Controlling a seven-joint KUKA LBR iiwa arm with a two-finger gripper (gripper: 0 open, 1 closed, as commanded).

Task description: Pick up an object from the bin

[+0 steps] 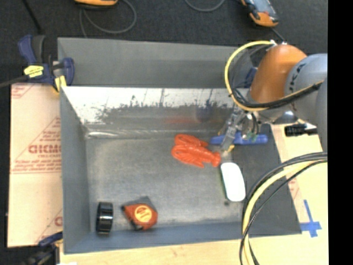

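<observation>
Near the bin's (73, 170) right wall the tool (227, 138) hangs, its grip unreadable, just right of the orange crinkled toy (193, 150); open floor spreads left.

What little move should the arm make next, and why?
Probably ease a little toward the middle of the bin and down: the gripper sits at the arm-side end of the orange toy, not yet centred over it.

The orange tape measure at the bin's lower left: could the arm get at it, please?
Probably yes: the tape measure lies uncovered, though a black cylinder stands close beside it.
</observation>
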